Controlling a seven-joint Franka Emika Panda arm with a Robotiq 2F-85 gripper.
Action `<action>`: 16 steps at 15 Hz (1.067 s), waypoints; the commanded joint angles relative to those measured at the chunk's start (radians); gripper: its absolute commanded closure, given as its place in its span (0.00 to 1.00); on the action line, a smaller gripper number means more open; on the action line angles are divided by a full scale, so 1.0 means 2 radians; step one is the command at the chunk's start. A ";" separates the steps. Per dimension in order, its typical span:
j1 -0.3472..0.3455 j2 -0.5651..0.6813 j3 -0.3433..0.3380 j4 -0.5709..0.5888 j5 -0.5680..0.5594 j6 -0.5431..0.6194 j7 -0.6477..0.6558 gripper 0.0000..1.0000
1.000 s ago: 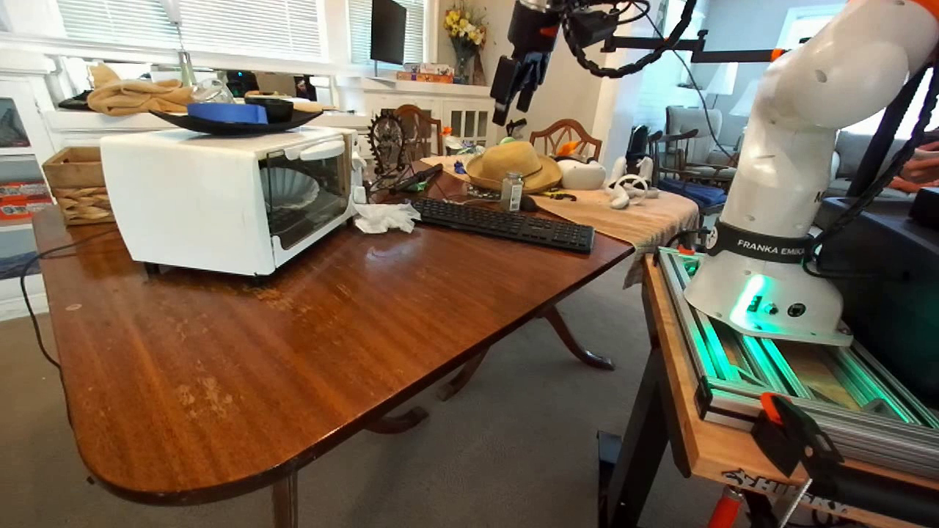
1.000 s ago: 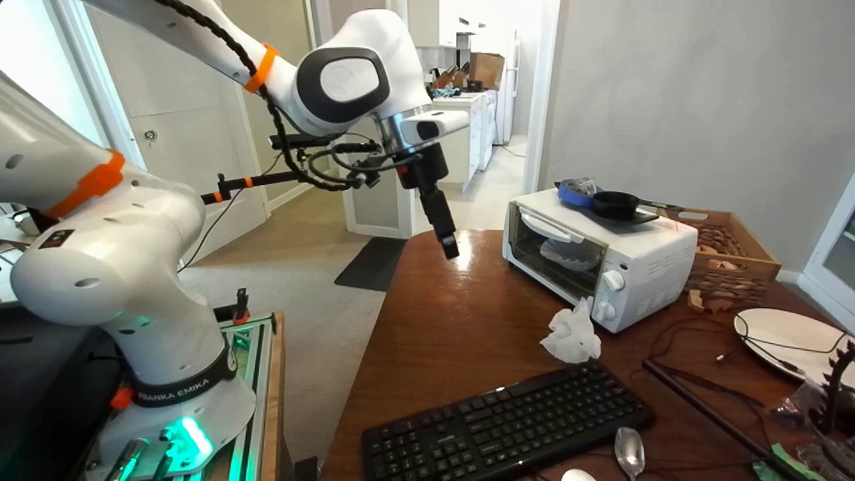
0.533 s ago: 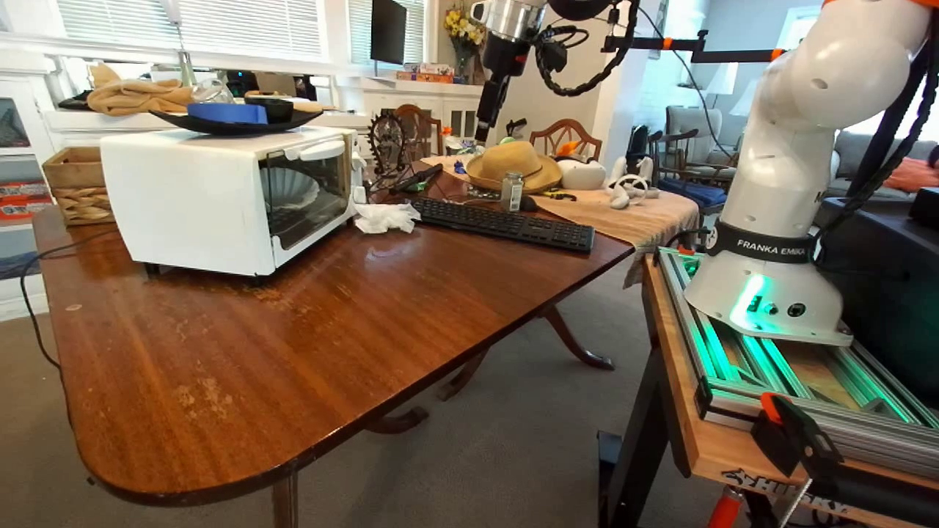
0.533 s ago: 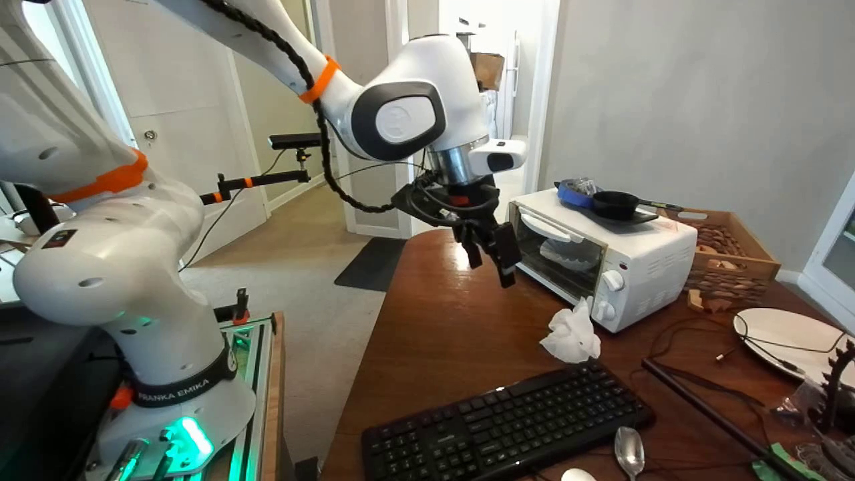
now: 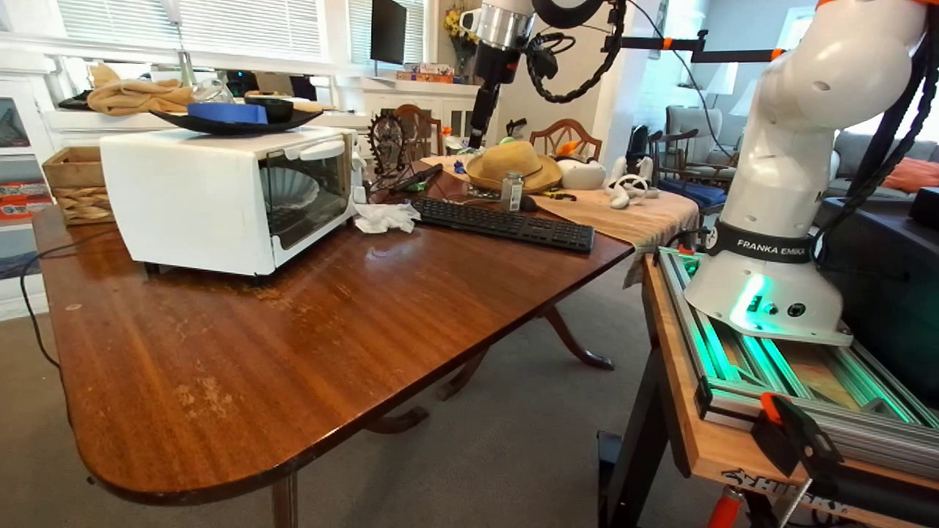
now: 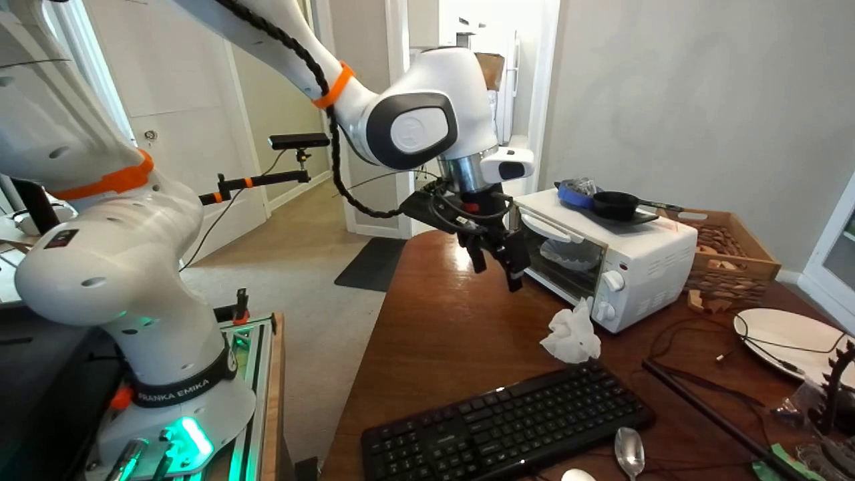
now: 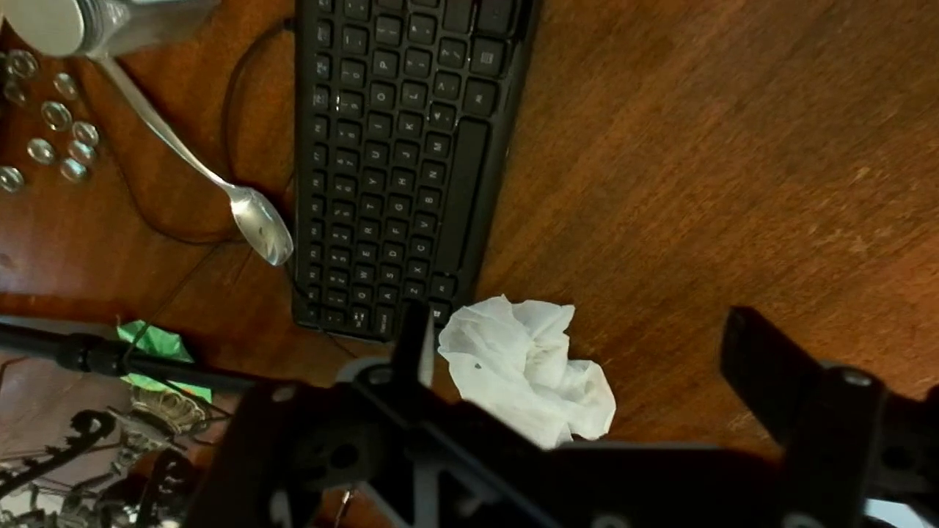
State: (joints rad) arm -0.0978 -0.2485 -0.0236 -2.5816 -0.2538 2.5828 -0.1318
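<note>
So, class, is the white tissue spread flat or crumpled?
Crumpled: the wrist view shows the white tissue bunched in creased folds.

Below the gripper [image 6: 497, 277], the way is free until tissue [image 7: 524, 367] and keyboard [image 7: 403, 169]; beside it, the oven [image 6: 608, 257] (rather tall) obstructs.

Daylight washes out window blinds [image 5: 249, 29] and far kitchen [image 6: 501, 33], glare on glossy tabletop [image 6: 441, 321], green glow about robot base [image 5: 777, 297]; wrist view dimmer, slightly soft, gripper [image 7: 578, 315] near-black in shadow.
</note>
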 commanded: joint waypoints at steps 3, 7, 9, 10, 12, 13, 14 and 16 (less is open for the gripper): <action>0.010 0.123 -0.039 0.069 -0.002 0.116 -0.154 0.00; 0.008 0.214 -0.021 0.144 0.069 0.143 -0.293 0.00; 0.003 0.251 0.000 0.181 0.090 0.131 -0.328 0.00; -0.002 0.268 0.011 0.198 0.100 0.128 -0.344 0.00; -0.011 0.306 0.030 0.230 0.089 0.129 -0.338 0.00; -0.014 0.321 0.036 0.244 0.088 0.130 -0.332 0.00; -0.014 0.332 0.034 0.251 0.083 0.132 -0.318 0.00; -0.011 0.338 0.024 0.248 0.073 0.143 -0.292 0.00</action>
State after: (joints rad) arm -0.1048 0.3799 0.0286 -2.1182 -0.0878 2.8542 -0.7648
